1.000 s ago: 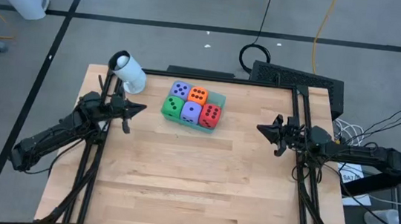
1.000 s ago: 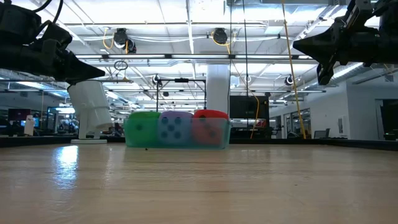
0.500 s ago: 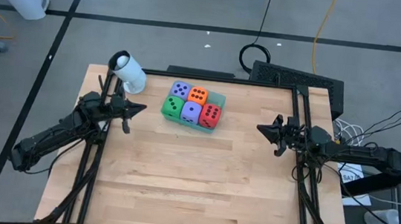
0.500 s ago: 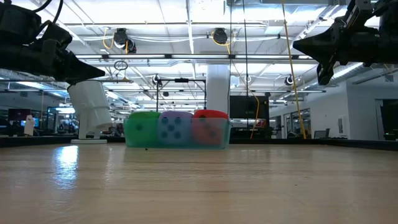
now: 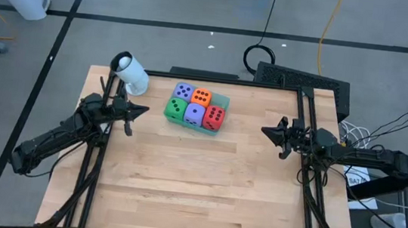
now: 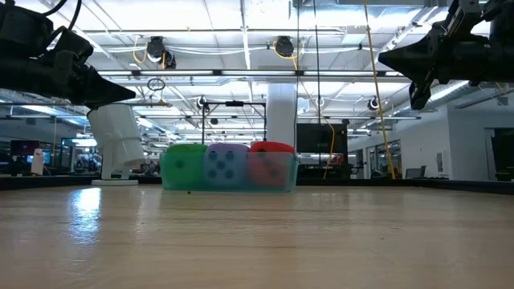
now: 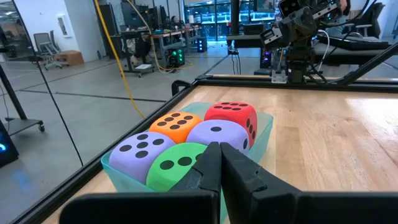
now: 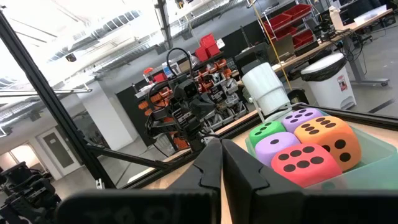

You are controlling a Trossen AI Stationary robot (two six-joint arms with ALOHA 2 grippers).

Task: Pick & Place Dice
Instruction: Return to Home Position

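Toward the back of your surface [image 5: 197, 181], five dice [image 5: 196, 106] sit packed in the teal tray [image 5: 224, 101]. Your left pincer [image 5: 144, 110] and right pincer [image 5: 264, 130] hover on either side, both pressed together.

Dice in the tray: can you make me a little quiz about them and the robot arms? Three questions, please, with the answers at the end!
1. True or false: all five dice sit in the teal tray.
2. Which colour shows up on two dice? A) red B) purple C) green
3. Fill in the missing word: the left gripper and the right gripper hang above the table, one on each side of the tray, holding nothing, each with its fingers ____.

Key: 1 true; 2 B; 3 shut.
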